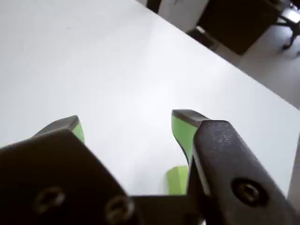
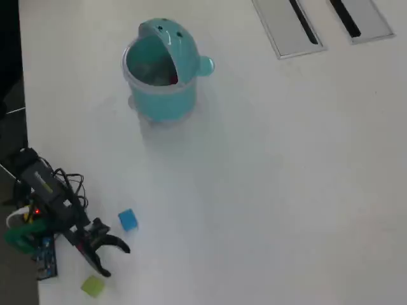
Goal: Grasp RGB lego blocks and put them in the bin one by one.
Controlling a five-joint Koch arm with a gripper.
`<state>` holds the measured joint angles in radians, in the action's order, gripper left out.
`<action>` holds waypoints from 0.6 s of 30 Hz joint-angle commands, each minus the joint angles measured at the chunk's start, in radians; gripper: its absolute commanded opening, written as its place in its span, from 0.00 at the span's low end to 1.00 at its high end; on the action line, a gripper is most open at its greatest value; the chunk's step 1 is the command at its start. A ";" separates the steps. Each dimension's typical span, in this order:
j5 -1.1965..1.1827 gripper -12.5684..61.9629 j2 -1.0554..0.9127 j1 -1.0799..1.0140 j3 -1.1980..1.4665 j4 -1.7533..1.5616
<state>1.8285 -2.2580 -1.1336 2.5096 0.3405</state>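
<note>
- A white table (image 2: 267, 190) carried everything.
- A teal bin (image 2: 162, 95) stood near its far edge in the overhead view, lid swung open.
- A blue block (image 2: 128, 220) lay near the left edge.
- A yellow-green block (image 2: 93, 286) lay by the near left corner.
- Two flat grey panels (image 2: 289, 28) sat in the surface at the far right corner.

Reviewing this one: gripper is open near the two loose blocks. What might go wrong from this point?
1. The open gripper sits between the blue block and the yellow-green block; closing here would likely grab nothing.
2. The yellow-green block lies close to the table edge; a nudge could push it off.
3. The bin stands far across the table, so a weak grip may drop a block on the way.
</note>
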 commanded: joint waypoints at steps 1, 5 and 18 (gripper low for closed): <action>0.017 0.63 0.008 -0.031 -0.115 0.011; 0.081 0.63 0.057 -0.103 -0.164 0.043; 0.311 0.63 0.198 -0.321 -0.198 0.120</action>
<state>2.1368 -2.0632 -1.4251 2.4191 0.4341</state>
